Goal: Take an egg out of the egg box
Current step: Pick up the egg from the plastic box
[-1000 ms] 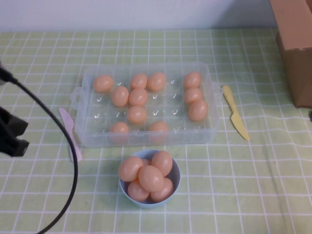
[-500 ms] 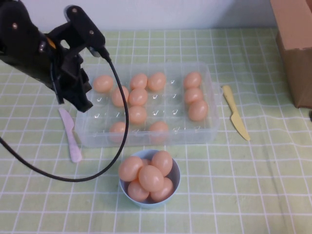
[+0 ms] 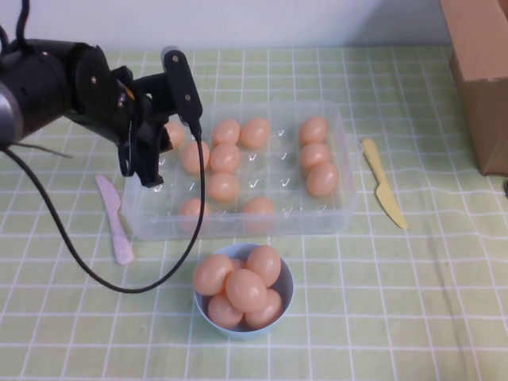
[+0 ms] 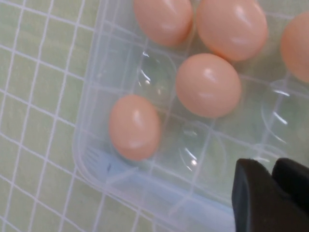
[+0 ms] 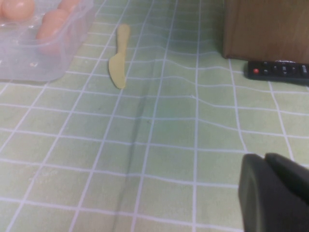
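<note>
Overhead, your left end effector (image 3: 147, 171) hangs above the left end of the egg box (image 3: 343, 171); its fingers look slightly apart in the left wrist view, with nothing pinched between them. Just beside it, the egg (image 4: 134, 126) sits in a corner well near the box wall, its long axis tilted slightly off upright in that view. More eggs fill neighbouring wells, and the box's long axis runs left to right across the surface (image 3: 397, 302). A pink knife (image 3: 115, 218) lies left of the box, a yellow knife (image 3: 383, 193) to its right. A light-blue bowl (image 3: 284, 300) heaped with eggs stands nearer you. Your right end effector (image 5: 275, 193) stays low over the checked cloth, fingers seemingly together.
</note>
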{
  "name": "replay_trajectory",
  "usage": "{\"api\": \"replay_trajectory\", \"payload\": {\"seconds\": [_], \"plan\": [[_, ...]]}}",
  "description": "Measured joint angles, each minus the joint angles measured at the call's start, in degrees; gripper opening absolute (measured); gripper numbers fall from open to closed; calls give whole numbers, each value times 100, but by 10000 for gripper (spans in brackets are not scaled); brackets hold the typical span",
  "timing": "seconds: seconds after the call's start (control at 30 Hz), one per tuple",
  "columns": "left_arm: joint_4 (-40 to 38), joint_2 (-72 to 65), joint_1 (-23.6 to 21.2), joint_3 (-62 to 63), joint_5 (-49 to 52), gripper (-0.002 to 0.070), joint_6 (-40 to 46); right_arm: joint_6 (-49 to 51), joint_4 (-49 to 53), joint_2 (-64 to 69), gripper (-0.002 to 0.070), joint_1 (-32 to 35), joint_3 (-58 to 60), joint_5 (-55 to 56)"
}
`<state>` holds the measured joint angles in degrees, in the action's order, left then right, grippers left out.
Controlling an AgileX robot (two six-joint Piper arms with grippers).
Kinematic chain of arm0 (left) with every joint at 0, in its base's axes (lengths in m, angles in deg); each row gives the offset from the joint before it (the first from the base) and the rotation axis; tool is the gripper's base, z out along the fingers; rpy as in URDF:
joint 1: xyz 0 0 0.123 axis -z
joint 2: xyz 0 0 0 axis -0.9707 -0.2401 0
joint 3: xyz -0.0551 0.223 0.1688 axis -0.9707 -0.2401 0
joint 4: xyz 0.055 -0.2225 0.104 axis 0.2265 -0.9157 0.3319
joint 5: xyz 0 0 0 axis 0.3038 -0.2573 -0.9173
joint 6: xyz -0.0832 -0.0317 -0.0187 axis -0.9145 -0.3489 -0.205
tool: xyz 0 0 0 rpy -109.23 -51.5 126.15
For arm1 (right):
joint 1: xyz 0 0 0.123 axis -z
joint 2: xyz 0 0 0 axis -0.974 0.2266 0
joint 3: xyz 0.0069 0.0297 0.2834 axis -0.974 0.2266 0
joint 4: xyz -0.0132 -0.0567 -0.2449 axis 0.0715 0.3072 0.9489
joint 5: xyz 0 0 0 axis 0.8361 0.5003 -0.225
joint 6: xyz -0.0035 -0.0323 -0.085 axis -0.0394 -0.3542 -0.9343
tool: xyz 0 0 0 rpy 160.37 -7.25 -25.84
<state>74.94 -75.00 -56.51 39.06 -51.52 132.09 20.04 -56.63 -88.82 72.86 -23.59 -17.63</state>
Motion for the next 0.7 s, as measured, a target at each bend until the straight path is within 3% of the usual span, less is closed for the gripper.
{"api": "replay_trajectory", "payload": {"seconds": [0.2, 0.27, 0.4, 0.7], "plan": [[-197, -541, -176, 528, -305, 367, 261, 0, 0, 0, -17, 0, 0, 0], [-197, -711, -227, 676, -356, 423, 261, 0, 0, 0, -17, 0, 0, 0], [-208, -1040, -290, 1041, -417, 468, 261, 0, 0, 0, -17, 0, 0, 0], [-383, -1466, -325, 1264, -431, 476, 261, 0, 0, 0, -17, 0, 0, 0]]}}
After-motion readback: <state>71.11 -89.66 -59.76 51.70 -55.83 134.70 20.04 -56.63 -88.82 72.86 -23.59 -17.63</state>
